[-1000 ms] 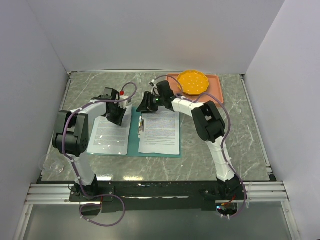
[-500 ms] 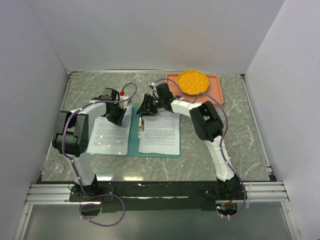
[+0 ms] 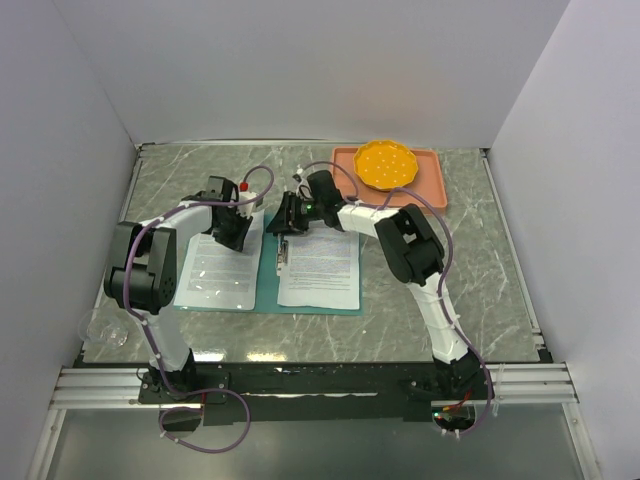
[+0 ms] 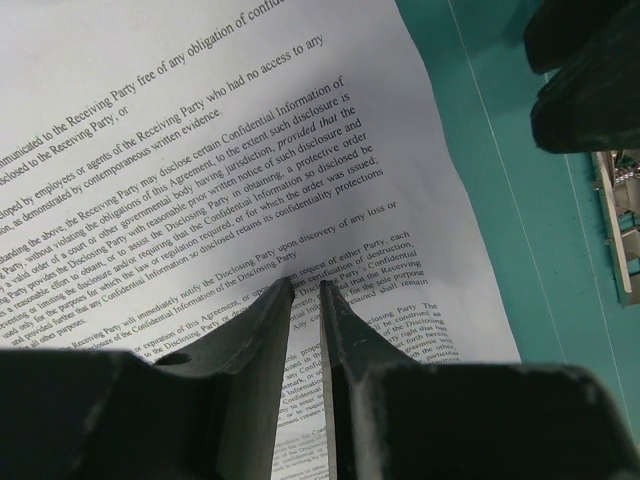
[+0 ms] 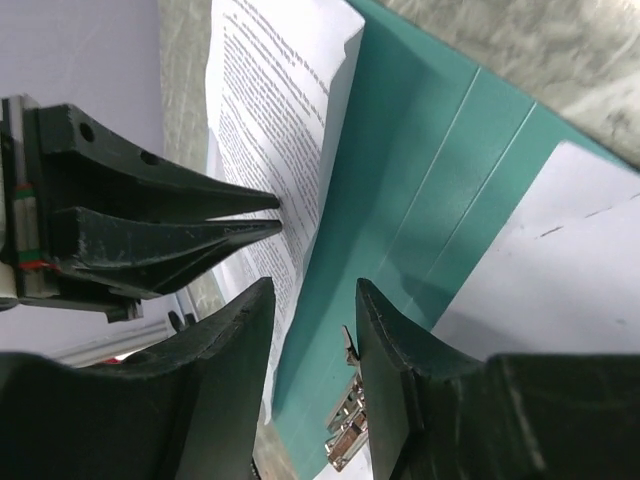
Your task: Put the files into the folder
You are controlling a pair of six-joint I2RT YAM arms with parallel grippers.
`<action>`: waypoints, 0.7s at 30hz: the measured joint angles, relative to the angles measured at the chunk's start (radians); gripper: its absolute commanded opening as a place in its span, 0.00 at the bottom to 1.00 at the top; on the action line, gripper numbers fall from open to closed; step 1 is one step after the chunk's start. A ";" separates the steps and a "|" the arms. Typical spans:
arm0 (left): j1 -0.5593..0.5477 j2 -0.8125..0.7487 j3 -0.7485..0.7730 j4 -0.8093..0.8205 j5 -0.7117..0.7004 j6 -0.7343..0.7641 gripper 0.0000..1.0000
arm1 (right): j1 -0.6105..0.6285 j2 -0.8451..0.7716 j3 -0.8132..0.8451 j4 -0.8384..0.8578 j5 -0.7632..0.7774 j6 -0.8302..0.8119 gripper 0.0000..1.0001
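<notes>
Folder [image 3: 266,290] lies open mid-table w/ files [image 3: 318,265] on both halves. Left gripper [image 4: 305,285]: tips nearly together, slim gap, resting on left sheet [image 4: 250,150]. Right gripper [image 5: 315,288]: spread, empty, over the spine by clip [image 5: 345,435]. Risk: left tips drag & crumple sheet; right snags clip, shifting folder.

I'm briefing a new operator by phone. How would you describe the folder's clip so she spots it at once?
Find the open teal folder at the middle of the marble table. In its teal strip between the two white printed sheets lies the clip: the only narrow, silvery metal piece there.
</notes>
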 measured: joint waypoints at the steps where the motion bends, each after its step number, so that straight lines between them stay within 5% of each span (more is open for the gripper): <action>1: 0.000 -0.001 -0.002 0.002 0.000 0.000 0.26 | 0.000 0.000 -0.006 0.007 -0.003 0.002 0.46; 21: 0.006 -0.016 -0.024 0.023 0.000 0.004 0.26 | 0.043 -0.095 -0.141 0.130 -0.027 0.026 0.44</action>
